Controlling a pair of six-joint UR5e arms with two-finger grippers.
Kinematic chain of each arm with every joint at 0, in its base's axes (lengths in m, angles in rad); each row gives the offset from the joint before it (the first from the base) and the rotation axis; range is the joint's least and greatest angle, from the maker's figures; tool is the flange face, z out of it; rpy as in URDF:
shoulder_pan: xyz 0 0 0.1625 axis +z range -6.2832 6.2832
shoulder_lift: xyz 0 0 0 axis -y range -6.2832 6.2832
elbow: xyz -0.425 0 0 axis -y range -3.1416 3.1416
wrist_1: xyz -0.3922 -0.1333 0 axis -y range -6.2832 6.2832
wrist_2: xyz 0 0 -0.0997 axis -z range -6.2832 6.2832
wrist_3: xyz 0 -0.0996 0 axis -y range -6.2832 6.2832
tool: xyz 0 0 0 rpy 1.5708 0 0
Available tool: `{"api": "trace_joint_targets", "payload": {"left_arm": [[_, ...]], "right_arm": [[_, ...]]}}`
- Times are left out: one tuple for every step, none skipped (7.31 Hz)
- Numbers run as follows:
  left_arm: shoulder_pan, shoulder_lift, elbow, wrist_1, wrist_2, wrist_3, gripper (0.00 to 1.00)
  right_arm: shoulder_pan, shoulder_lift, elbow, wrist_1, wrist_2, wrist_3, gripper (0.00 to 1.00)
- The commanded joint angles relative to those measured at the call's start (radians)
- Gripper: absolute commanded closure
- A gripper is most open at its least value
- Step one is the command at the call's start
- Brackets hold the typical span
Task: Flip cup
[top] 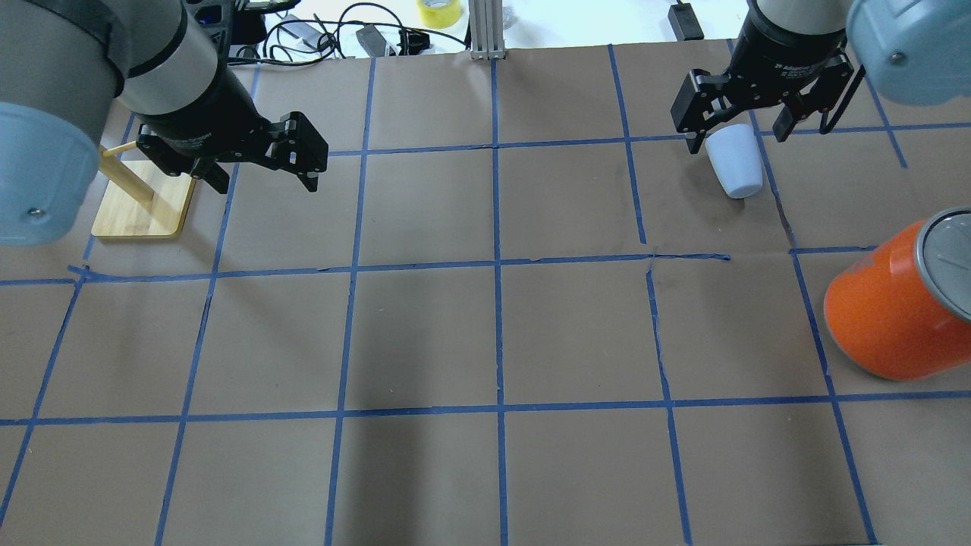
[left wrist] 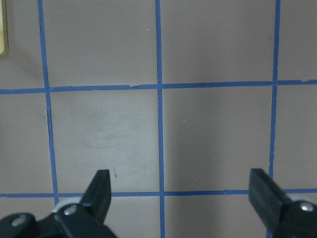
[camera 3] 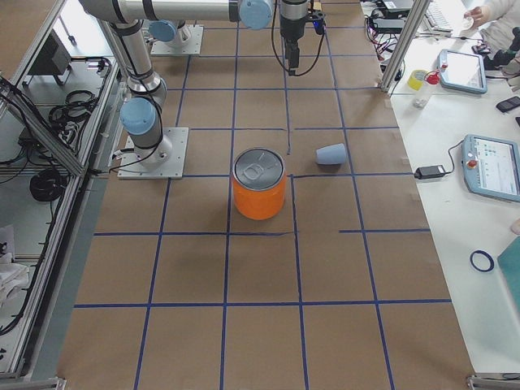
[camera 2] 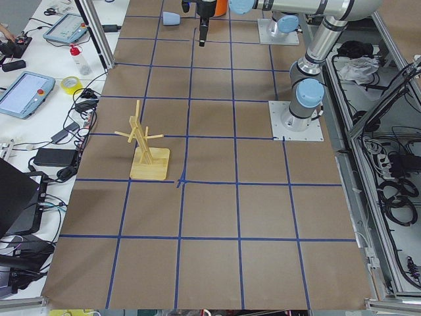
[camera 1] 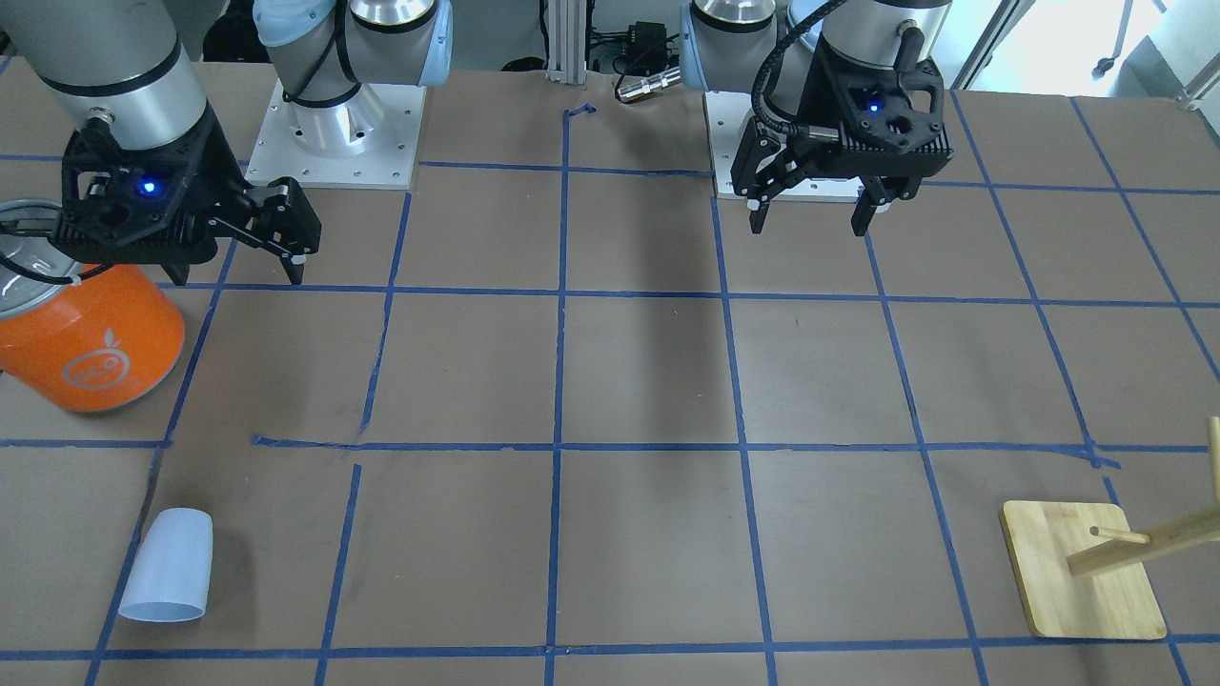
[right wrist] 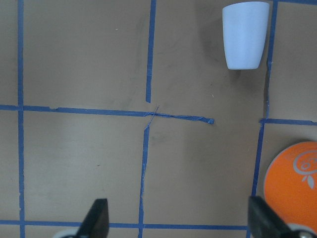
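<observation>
The cup [camera 1: 170, 565] is a small pale blue-white tumbler that seems to lie on its side on the brown paper, wider end pointing away from the robot. It also shows in the overhead view [top: 734, 161], the right side view [camera 3: 331, 153] and the right wrist view [right wrist: 244, 34]. Its inside does not show. My right gripper [top: 736, 139] is open and empty, held well above the table; the wrist view puts the cup ahead of it and to the right. My left gripper [top: 265, 182] is open and empty, high over the other half of the table [left wrist: 181, 188].
A large orange can [camera 1: 91, 353] with a silver top stands on the right arm's side, between the cup and the robot [top: 887, 318]. A wooden peg stand [camera 1: 1082, 572] sits on a square base near the left gripper [top: 140, 201]. Blue tape lines grid the paper.
</observation>
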Motion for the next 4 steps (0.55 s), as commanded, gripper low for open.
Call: {"api": "trace_joint_targets", "payload": {"left_arm": [[0.000, 0.000, 0.000, 0.000, 0.002, 0.000, 0.00], [0.000, -0.003, 0.001, 0.000, -0.003, 0.000, 0.00], [0.000, 0.000, -0.002, 0.000, 0.000, 0.000, 0.00], [0.000, -0.002, -0.002, 0.000, 0.000, 0.000, 0.00]], "right_arm": [[-0.003, 0.000, 0.001, -0.003, 0.009, -0.010, 0.00], [-0.001, 0.003, 0.001, -0.004, 0.013, -0.010, 0.00], [-0.015, 0.010, 0.002, -0.018, -0.002, -0.009, 0.00], [-0.052, 0.013, 0.002, -0.018, 0.013, -0.021, 0.00]]}}
